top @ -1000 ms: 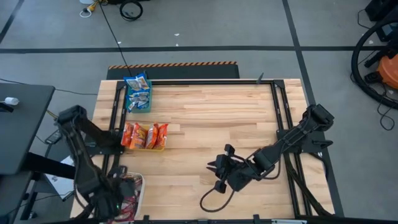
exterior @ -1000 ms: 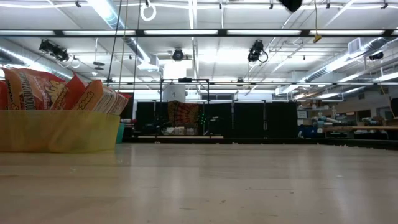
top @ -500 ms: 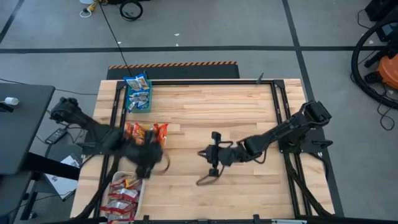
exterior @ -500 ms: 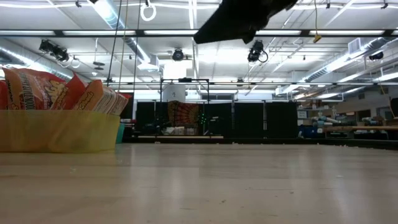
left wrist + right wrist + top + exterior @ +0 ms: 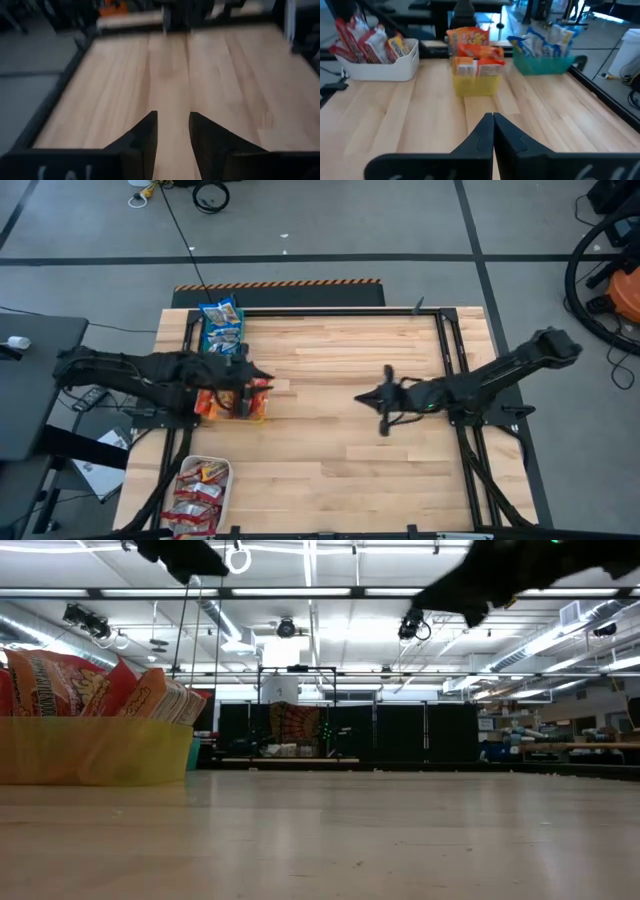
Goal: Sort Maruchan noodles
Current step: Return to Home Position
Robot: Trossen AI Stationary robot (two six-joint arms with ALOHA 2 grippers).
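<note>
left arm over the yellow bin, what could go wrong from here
The left gripper hangs above the yellow bin, whose orange packets stand above its rim; dipping as it swings away could snag them. The white bin sits at the table's near-left corner, so a low sweep home might knock it.

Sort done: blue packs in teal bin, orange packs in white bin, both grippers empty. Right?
No: the orange packs stand in the yellow bin, not the white bin, which holds red-print packs; the right wrist view shows it. Blue packs are in the teal bin, and the left gripper and right gripper hold nothing.
</note>
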